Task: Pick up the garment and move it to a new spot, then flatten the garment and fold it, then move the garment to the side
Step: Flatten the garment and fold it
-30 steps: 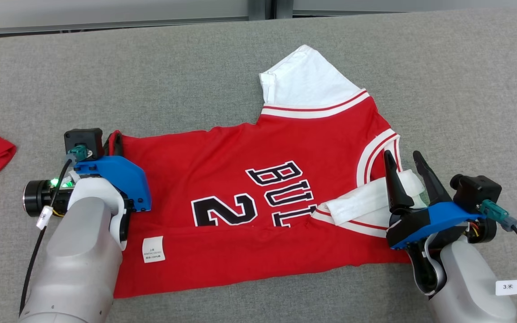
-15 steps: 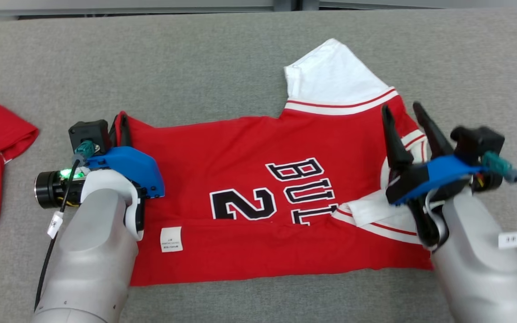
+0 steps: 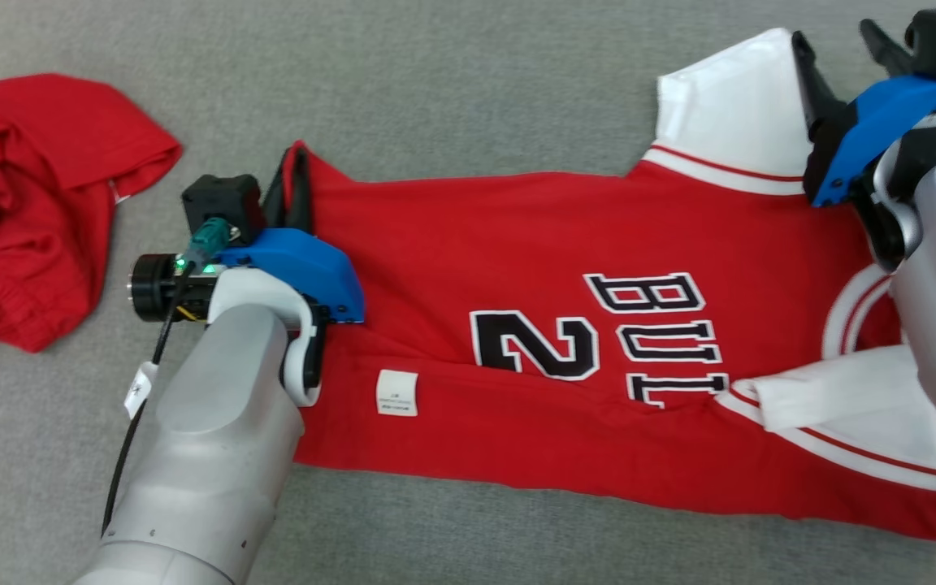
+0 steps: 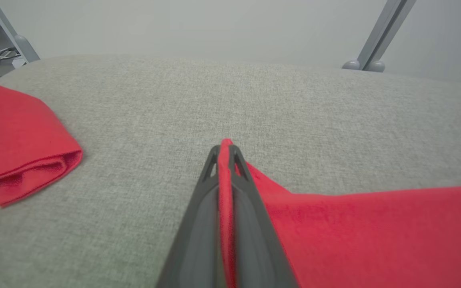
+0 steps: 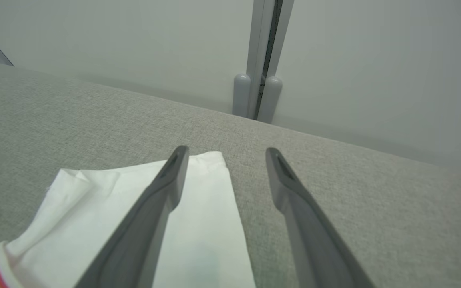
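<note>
Garment: a red jersey (image 3: 565, 244) with black-and-white lettering lay spread flat on the grey padded table (image 3: 452, 81). Its near edge was folded over onto its front.
Left gripper: the left gripper (image 4: 224, 150) was pinched together on the jersey's far left corner, with a ridge of red cloth standing up between its two fingers.
Right gripper: the right gripper (image 5: 224, 154) had its fingers apart and held nothing. It was above the jersey's far white sleeve (image 3: 728, 106), one finger over the sleeve's outer edge and the other past it, over the table.
Near sleeve: a second white sleeve (image 3: 842, 398) lay folded in across the jersey's front at its right end.
Tag: a white care tag (image 3: 396, 393) showed on the folded near strip, toward the jersey's left end.
Other cloth: a crumpled red cloth (image 3: 37, 203) lay well apart from the jersey, beyond its left end.
</note>
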You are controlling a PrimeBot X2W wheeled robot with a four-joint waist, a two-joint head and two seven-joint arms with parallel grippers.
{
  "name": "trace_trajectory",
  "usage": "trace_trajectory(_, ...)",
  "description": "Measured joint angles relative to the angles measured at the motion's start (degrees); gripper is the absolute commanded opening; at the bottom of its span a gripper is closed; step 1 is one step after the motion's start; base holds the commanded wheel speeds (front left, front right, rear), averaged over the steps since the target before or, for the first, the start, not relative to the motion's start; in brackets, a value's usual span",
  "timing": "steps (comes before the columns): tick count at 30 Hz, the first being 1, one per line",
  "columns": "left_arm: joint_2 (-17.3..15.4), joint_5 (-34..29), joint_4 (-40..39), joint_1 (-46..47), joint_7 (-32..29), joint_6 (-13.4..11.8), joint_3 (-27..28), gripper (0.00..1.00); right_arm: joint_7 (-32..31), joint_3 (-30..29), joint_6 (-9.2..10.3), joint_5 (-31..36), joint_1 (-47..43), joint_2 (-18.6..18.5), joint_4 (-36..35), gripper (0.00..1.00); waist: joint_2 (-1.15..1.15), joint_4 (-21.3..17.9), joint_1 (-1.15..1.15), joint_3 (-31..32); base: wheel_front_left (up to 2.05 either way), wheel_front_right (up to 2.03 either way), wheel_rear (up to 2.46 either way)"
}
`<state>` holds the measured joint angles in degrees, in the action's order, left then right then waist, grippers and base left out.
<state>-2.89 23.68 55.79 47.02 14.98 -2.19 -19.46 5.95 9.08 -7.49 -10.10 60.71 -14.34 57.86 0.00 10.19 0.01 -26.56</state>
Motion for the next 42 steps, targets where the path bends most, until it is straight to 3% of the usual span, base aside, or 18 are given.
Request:
trace_trajectory(7,0.0,9.1,-5.0,0.1,0.0,-3.7,-11.0,0.00,-5.3,0.5,0.00,3.4,5.7,-1.8,8.5,1.00,0.00,4.4,0.00,-3.3,0.00,0.00,0.00)
trace_trajectory(12,0.0,12.9,-6.7,0.9,0.1,-6.0,-15.6,0.00,-5.7,0.5,0.00,5.6,8.7,-2.3,11.2,1.00,0.00,5.9,-0.02,-4.8,0.00,0.00,0.00)
trace_trajectory(13,0.0,13.3,-6.9,1.1,0.1,-6.4,-16.2,0.00,-6.0,0.5,0.00,5.6,9.2,-2.2,11.5,0.82,0.00,6.0,-0.02,-5.0,0.00,0.00,0.00)
trace_trajectory(14,-0.1,13.7,-6.9,1.3,0.1,-6.7,-16.4,0.00,-6.2,0.5,0.00,5.7,9.7,-2.1,11.8,0.00,0.00,6.1,-0.02,-5.2,0.00,0.00,0.00)
trace_trajectory(22,0.0,13.4,-8.3,1.6,0.1,-8.6,-13.7,0.00,1.8,-1.3,-0.02,7.2,10.2,-2.7,12.2,0.00,0.01,4.8,0.00,-4.9,0.00,0.00,0.00)
trace_trajectory(30,-0.9,8.1,-12.2,-0.5,0.1,-9.9,-3.7,0.00,8.8,-7.2,-0.02,6.3,9.8,-1.9,9.9,0.00,0.00,1.1,0.00,-3.4,0.00,0.00,0.00)
trace_trajectory(36,-2.5,4.5,-15.1,-4.3,0.1,-9.8,4.8,0.00,9.0,-9.1,-0.04,3.0,2.8,1.4,-1.4,0.00,0.00,-3.2,-0.01,-1.4,0.00,0.00,0.00)
trace_trajectory(42,-2.7,0.6,-17.1,-8.7,0.1,-8.5,11.3,0.00,9.0,-7.0,-0.04,-4.6,-10.2,3.5,-14.3,0.00,0.00,-6.8,-0.01,1.9,0.00,0.00,0.00)
